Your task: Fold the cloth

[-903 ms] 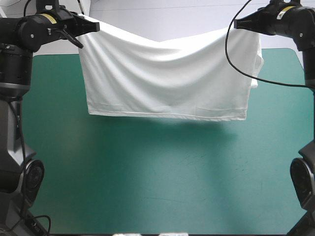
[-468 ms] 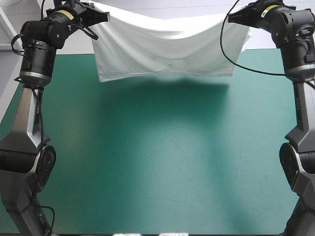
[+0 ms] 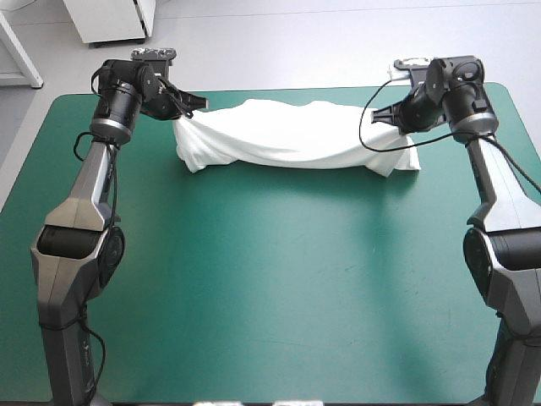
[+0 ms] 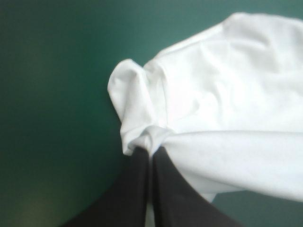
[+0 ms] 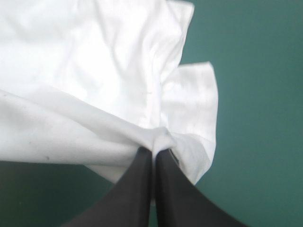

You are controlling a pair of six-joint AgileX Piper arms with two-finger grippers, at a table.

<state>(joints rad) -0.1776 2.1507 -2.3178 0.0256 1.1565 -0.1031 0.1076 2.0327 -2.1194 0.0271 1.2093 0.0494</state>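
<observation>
Between my left gripper (image 4: 151,152) and right gripper (image 5: 154,152) the T-shirt (image 3: 287,139) sags low. Each one pinches a corner tight, so it is pulled long, ready for folding.

T-shirt (image 4: 222,90) cut off at the edge in both wrist views. Pinched corners hidden inside left gripper (image 4: 150,156) and right gripper (image 5: 154,153); lower layers hidden.

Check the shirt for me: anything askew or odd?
Nothing torn or spilled. The T-shirt lies as a rumpled, sagging band near the far edge of the table, not flat, its ends pinched in the left hand and right hand. A loose flap sticks out beside the right hand.
</observation>
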